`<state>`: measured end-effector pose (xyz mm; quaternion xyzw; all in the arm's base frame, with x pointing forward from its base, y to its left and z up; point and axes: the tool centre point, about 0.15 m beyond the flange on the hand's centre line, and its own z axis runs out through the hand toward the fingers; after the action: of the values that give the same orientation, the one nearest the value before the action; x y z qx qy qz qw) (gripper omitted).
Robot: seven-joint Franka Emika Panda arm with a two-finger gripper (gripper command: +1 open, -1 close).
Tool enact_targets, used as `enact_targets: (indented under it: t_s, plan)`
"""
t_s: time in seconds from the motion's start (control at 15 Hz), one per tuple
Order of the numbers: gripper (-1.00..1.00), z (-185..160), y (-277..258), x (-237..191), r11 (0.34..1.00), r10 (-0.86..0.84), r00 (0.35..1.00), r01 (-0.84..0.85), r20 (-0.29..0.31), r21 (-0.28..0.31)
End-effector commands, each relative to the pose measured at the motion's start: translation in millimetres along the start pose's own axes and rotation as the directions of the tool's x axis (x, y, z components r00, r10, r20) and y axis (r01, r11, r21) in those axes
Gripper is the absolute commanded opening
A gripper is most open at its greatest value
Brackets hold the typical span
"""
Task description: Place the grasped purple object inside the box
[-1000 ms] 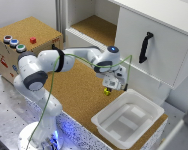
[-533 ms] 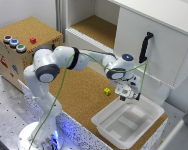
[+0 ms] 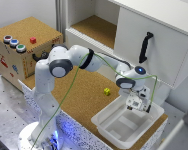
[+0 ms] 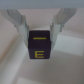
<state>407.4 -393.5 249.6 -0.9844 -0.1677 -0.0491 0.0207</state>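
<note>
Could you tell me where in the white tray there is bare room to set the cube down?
The shallow white plastic tray holds nothing: its floor is bare toward the near walls and its middle. The gripper, shut on the tiny dark purple cube, hangs over the far corner nearest the white cabinet. Outside, the cork surface is bare around the small yellow cube.
</note>
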Motion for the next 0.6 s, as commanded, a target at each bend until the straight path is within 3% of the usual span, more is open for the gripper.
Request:
enact_targets:
  t_s: [0.0,0.13,0.2,0.4,0.53]
  plan:
    - [-1.0,27,13,25,0.995,-0.055,0.997,0.05,0.061,0.082]
    - [-1.0,23,5,31,0.996,-0.081,0.992,0.076,0.095,0.054]
    - [1.0,21,1,33,0.996,-0.08,0.991,0.076,0.107,0.04]
    - [1.0,4,-10,36,0.996,-0.084,0.988,0.087,0.128,-0.018]
    - [1.0,-25,-13,38,0.994,-0.087,0.991,0.093,0.106,-0.058]
